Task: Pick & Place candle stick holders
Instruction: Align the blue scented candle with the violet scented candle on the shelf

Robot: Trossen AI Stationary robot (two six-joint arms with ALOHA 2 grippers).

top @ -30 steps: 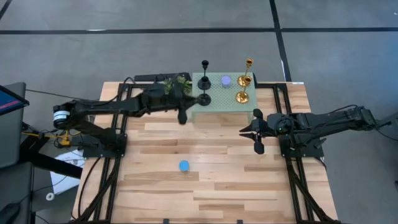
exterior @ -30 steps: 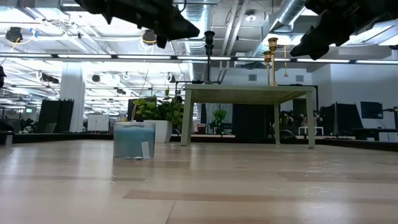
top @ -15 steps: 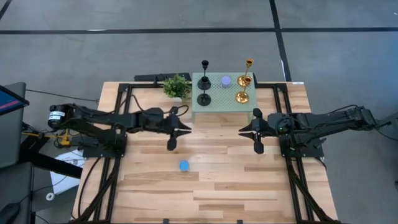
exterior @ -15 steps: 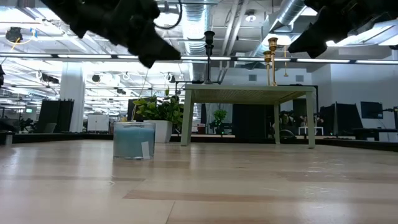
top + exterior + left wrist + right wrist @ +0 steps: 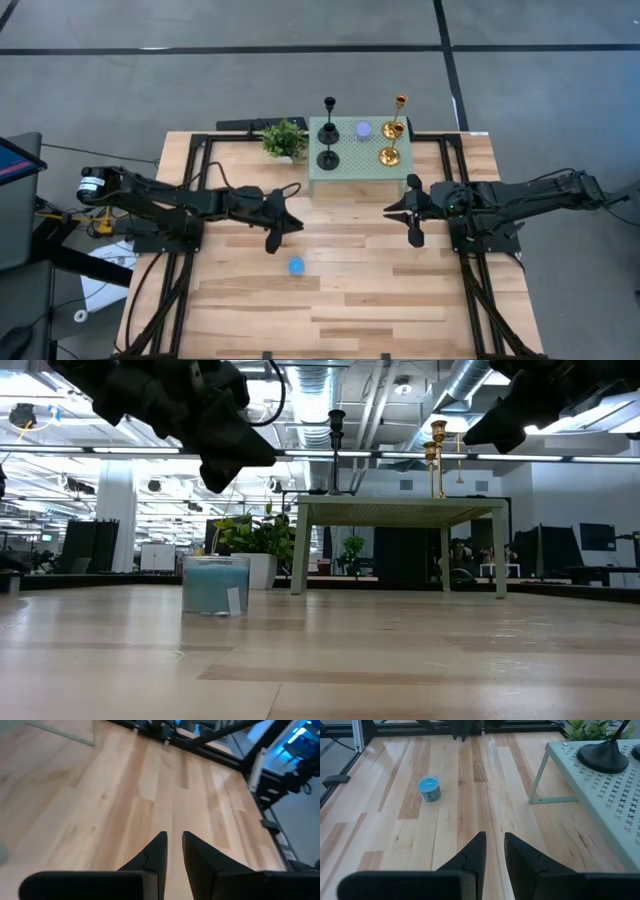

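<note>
A low blue holder (image 5: 296,266) stands alone on the wooden table; it also shows in the low view (image 5: 215,585) and the right wrist view (image 5: 429,788). Two black stemmed holders (image 5: 328,158), a purple holder (image 5: 363,129) and two gold holders (image 5: 390,154) stand on a small pale green table (image 5: 350,170) at the far edge. My left gripper (image 5: 272,242) hangs above the wood, a little to the far left of the blue holder, slightly open and empty (image 5: 173,837). My right gripper (image 5: 416,238) waits right of centre, slightly open and empty (image 5: 494,837).
A small green plant (image 5: 284,138) stands left of the green table. Black frame rails (image 5: 190,250) run along both sides of the wooden top. Bare wood lies around the blue holder and toward the near edge.
My left gripper has drawn back from the small green table and the plant. It has gone toward the near edge and a little left, and has come lower, ending close to the blue holder. The holders have stayed in place.
</note>
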